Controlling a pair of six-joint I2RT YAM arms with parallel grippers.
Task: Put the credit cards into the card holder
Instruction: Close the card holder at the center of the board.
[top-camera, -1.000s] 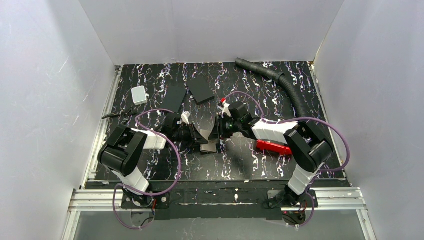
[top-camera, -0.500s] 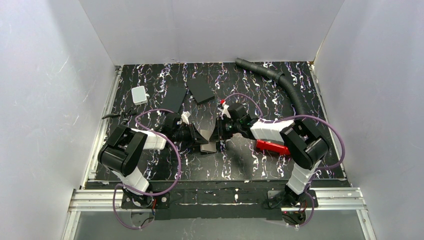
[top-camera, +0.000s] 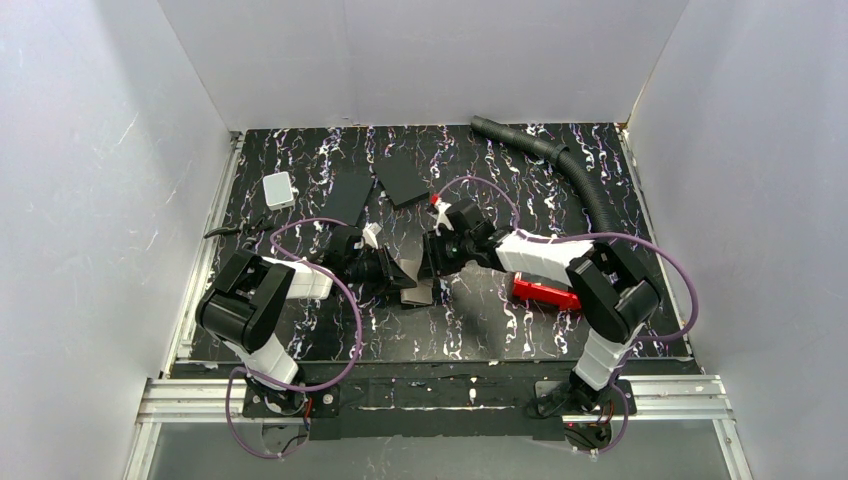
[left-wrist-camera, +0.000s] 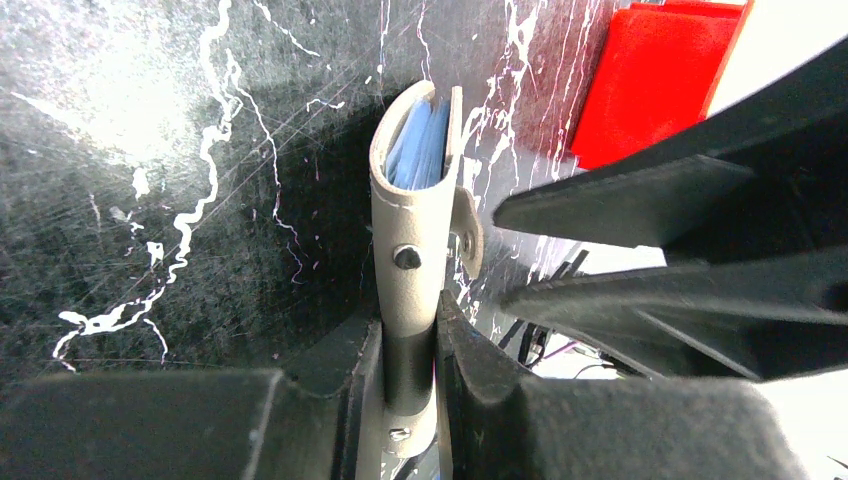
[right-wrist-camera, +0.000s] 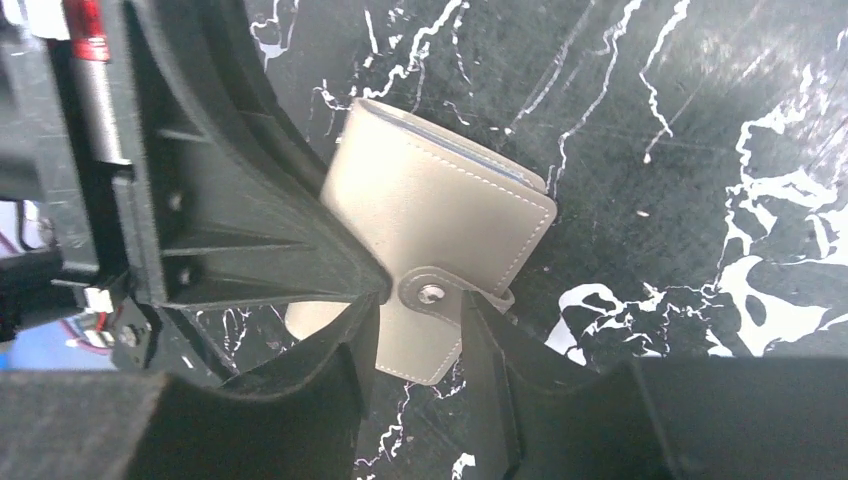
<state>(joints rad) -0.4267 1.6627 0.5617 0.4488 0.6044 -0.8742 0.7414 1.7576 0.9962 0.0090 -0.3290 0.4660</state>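
The taupe card holder (top-camera: 417, 288) stands on edge mid-table, folded. My left gripper (top-camera: 390, 272) is shut on its spine end; in the left wrist view the card holder (left-wrist-camera: 412, 215) is pinched between my fingers (left-wrist-camera: 410, 325). Thin blue card edges (left-wrist-camera: 418, 150) show inside its fold. No loose credit card shows on the table. My right gripper (top-camera: 437, 260) is at the card holder's other side. In the right wrist view its jaws (right-wrist-camera: 425, 294) stand a little apart, astride the snap tab (right-wrist-camera: 432, 293) of the card holder (right-wrist-camera: 430, 205).
A red tray (top-camera: 545, 293) lies under the right arm and also shows in the left wrist view (left-wrist-camera: 650, 80). Two black slabs (top-camera: 350, 195) (top-camera: 402, 180) and a white box (top-camera: 278, 188) lie at the back left. A corrugated hose (top-camera: 570, 170) runs along the back right.
My right gripper has opened a little wider, barely moving from its place at the card holder. The left gripper and the card holder have stayed put.
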